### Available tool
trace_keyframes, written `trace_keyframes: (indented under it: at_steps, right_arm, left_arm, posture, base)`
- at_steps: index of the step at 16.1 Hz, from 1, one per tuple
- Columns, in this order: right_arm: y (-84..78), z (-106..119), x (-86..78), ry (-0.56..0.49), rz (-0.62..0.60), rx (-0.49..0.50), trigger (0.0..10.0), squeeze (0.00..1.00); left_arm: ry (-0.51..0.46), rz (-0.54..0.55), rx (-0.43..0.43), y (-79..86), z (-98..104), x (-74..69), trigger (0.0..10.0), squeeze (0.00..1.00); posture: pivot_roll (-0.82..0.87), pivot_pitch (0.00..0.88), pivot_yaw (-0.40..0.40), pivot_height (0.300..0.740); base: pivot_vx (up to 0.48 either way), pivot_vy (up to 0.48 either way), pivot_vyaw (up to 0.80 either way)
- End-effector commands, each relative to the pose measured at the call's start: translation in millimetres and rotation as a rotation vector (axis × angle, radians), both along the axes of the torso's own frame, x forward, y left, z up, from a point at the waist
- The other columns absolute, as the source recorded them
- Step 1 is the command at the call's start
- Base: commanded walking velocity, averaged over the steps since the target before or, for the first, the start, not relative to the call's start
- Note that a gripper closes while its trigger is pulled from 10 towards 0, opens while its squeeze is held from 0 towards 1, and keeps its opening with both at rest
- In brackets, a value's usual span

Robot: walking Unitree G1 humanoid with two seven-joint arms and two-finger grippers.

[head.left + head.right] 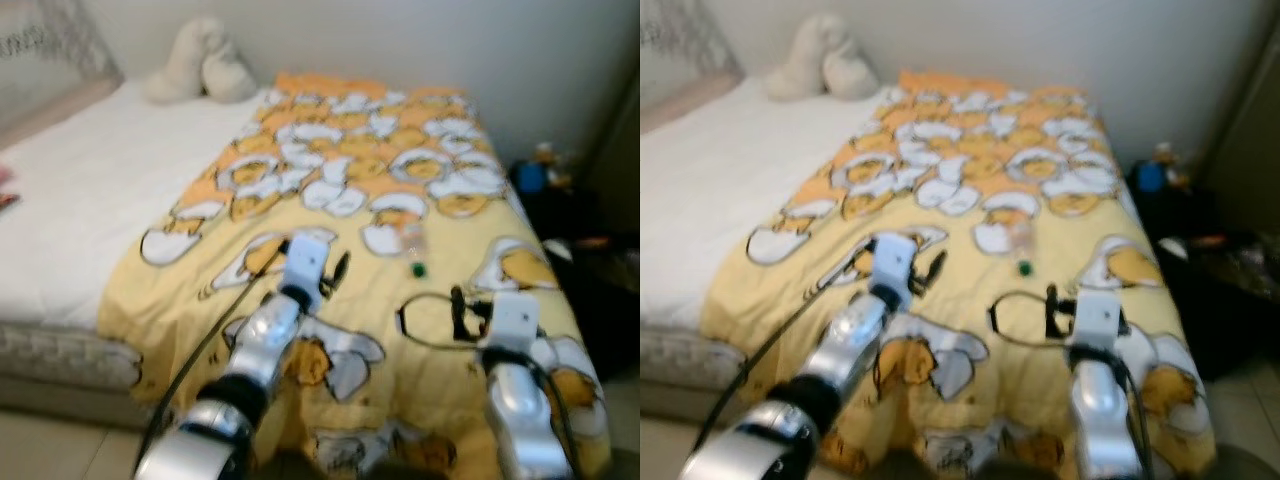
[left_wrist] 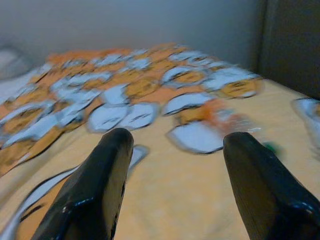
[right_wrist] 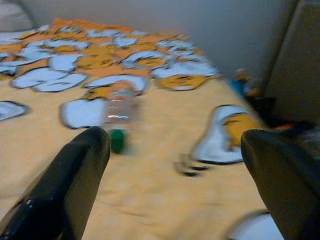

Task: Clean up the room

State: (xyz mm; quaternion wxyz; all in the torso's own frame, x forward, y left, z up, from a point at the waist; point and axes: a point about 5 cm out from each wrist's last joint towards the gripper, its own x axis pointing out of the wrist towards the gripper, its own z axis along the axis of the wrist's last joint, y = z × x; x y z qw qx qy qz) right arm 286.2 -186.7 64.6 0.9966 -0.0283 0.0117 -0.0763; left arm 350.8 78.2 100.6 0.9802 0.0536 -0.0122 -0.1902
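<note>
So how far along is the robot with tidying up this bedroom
Nothing looks picked up yet. A clear plastic bottle with a green cap lies on the yellow blanket, untouched. Both arms reach over the bed toward it, the left gripper and right gripper open and empty. Grasping and removing the bottle remain.

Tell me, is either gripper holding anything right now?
Nothing is held. The left gripper and right gripper are both open above the blanket; the clear bottle lies untouched ahead.

head: above, facing bed [image 1: 90, 180] | wrists: low, sharing blanket [image 3: 165, 150]
</note>
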Motion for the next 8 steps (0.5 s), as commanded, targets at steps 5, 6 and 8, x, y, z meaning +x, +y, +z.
trace_keyframes:
  at_steps: [5, 6, 8]
  right_arm:
    - [-5.9, 12.8, 8.9, -0.037, -0.001, -0.012, 10.0, 0.0]
    - [-4.8, 19.6, 14.5, -0.047, 0.013, -0.017, 10.0, 0.0]
    - [-5.0, 33.0, 25.8, -0.075, 0.017, -0.022, 10.0, 0.0]
  left_arm:
    - [-0.027, 0.011, -0.046, -1.7, 7.0, 0.7, 10.0, 0.0]
    - [-0.03, 0.009, -0.037, -0.6, 5.9, -0.3, 10.0, 0.0]
    - [-0.025, 0.013, -0.031, 2.7, 2.3, -3.0, 10.0, 0.0]
  posture:
    - [0.05, 0.0, 0.043, 0.74]
    - [0.06, 0.0, 0.04, 0.74]
    - [0.07, 0.0, 0.041, 0.74]
  base:
    - [0.476, 0.0, 0.0]
    - [0.442, 0.0, 0.0]
    - [0.442, 0.0, 0.0]
